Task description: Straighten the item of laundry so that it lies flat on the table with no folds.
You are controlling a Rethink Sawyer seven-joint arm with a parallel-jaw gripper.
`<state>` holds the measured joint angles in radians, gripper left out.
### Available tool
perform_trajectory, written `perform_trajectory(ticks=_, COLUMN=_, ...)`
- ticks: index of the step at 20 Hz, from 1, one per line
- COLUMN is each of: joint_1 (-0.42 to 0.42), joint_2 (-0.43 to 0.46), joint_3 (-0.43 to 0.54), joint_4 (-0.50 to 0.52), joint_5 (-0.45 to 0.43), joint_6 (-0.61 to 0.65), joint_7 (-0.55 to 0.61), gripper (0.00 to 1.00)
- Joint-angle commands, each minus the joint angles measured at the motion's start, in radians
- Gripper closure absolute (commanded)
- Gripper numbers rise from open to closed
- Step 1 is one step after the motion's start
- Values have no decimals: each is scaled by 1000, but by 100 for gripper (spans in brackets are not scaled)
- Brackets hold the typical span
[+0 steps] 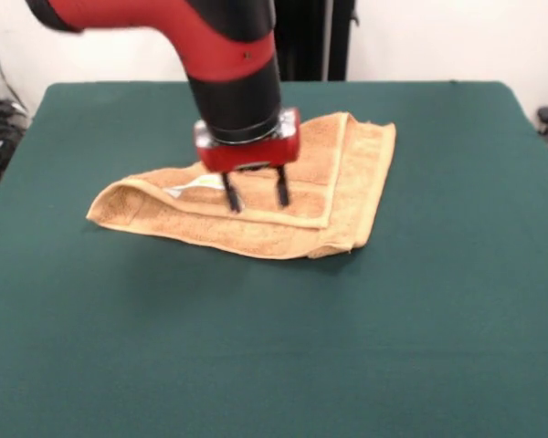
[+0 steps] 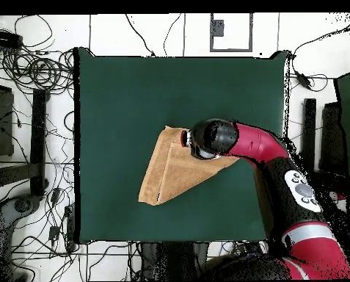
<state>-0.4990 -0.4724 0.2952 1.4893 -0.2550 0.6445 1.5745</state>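
On the table point(image 1: 438, 319), one folded towel point(image 1: 256, 233) lies under one end effector point(image 1: 256, 196), fingers spread.

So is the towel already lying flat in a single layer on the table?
No, the towel is folded over itself, its upper layer's edges showing on top of the lower layer, with the gripper open above it.

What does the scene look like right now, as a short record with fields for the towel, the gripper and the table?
towel: orange-tan towel, folded over itself, layers overlapping, not flat
label: small white label showing beside the gripper
gripper: gripper over the towel's upper layer, jaws open and pointing down
contact: tips at the cloth; cannot tell if they touch
table: green table, towel near its middle
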Motion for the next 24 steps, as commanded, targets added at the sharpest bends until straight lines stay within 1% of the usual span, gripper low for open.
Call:
perform_trajectory(ticks=1, joint_1=107, joint_2=-149, joint_3=-42, joint_4=76, joint_5=-147, joint_6=-362, joint_7=150, gripper=0)
perform_trajectory(ticks=3, joint_1=94, joint_2=-150, joint_3=-23, joint_4=78, joint_5=-131, joint_6=-347, joint_7=131, gripper=0)
perform_trajectory(ticks=5, joint_1=77, joint_2=-103, joint_3=16, joint_4=42, joint_5=-113, joint_6=-342, joint_7=97, gripper=0)
perform_trajectory(ticks=7, joint_1=54, joint_2=-88, joint_3=52, joint_4=44, joint_5=-96, joint_6=-334, joint_7=71, gripper=0)
perform_trajectory(ticks=8, joint_1=51, joint_2=-66, joint_3=60, joint_4=40, joint_5=-86, joint_6=-326, joint_7=65, gripper=0)
perform_trajectory(ticks=9, joint_1=38, joint_2=-35, joint_3=82, joint_4=30, joint_5=-56, joint_6=-271, joint_7=49, gripper=0)
perform_trajectory(ticks=10, joint_1=27, joint_2=-22, joint_3=98, joint_4=27, joint_5=-36, joint_6=-233, joint_7=36, gripper=0)
perform_trajectory(ticks=11, joint_1=6, joint_2=10, joint_3=129, joint_4=11, joint_5=0, joint_6=-152, joint_7=5, gripper=0)
perform_trajectory(ticks=15, joint_1=-29, joint_2=73, joint_3=184, joint_4=-34, joint_5=48, joint_6=-30, joint_7=-60, gripper=0)
perform_trajectory(ticks=19, joint_1=-35, joint_2=124, joint_3=198, joint_4=-74, joint_5=61, joint_6=27, joint_7=-80, gripper=0)
perform_trajectory(ticks=24, joint_1=-35, joint_2=158, joint_3=205, joint_4=-108, joint_5=69, joint_6=95, joint_7=-74, gripper=0)
